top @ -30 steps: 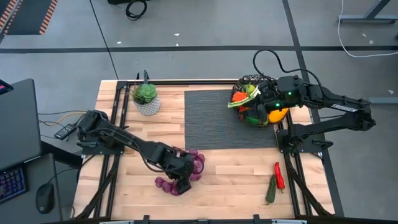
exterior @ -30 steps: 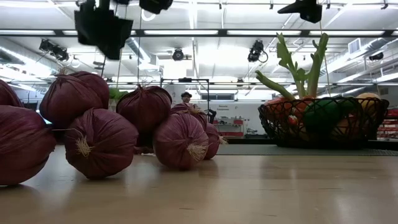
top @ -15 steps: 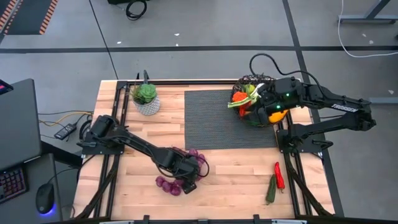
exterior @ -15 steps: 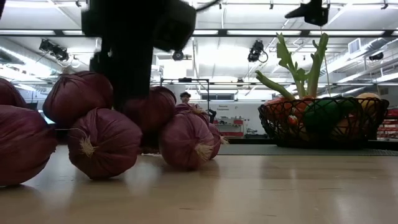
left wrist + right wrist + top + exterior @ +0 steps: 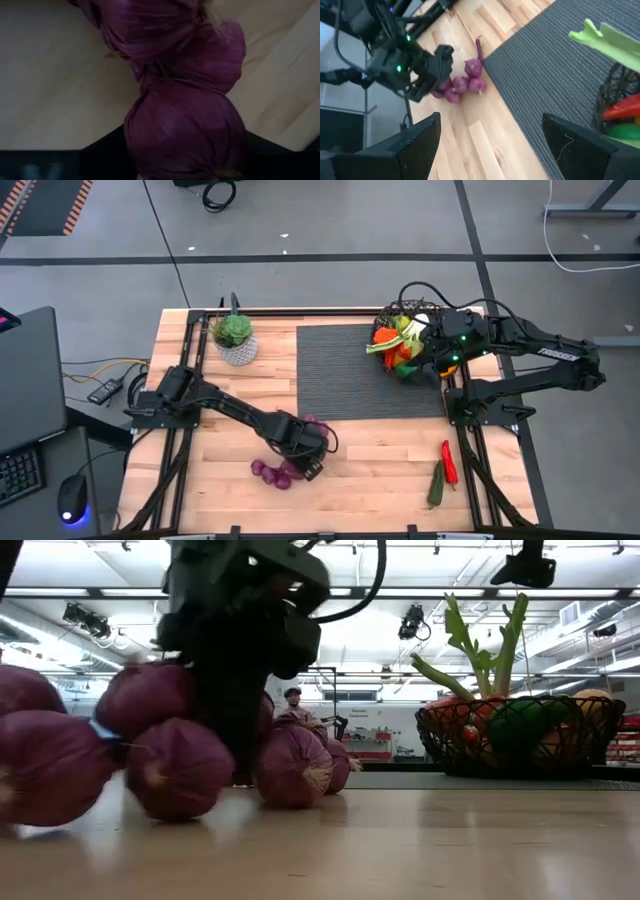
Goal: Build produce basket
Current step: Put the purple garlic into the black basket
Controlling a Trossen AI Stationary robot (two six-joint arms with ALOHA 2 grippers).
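The basket (image 5: 412, 340), a dark wire-mesh bowl, stands at the far right corner of the grey ribbed mat (image 5: 350, 370) and is heaped with produce: a leek (image 5: 480, 645) sticks up out of it, with orange, red and green pieces around it. No label shows on basket or produce; there is white lettering on the right arm's forearm, too small to read.

The purple string of bulbs (image 5: 285, 465) lies on the bare wooden table (image 5: 380, 480), near its front edge, left of the middle. The low view shows at least six bulbs.

The left gripper (image 5: 305, 452) is down on that string; the left wrist view shows one bulb (image 5: 182, 130) sitting between its two dark fingers, which are still closing.

The right gripper (image 5: 425, 340) hangs over the basket, its fingers (image 5: 415, 145) spread wide and holding nothing.

Near the front right of the table lie two loose pieces side by side, one red chilli (image 5: 449, 462) and one green vegetable (image 5: 437, 484). One small potted plant (image 5: 235, 337) stands at the far left.
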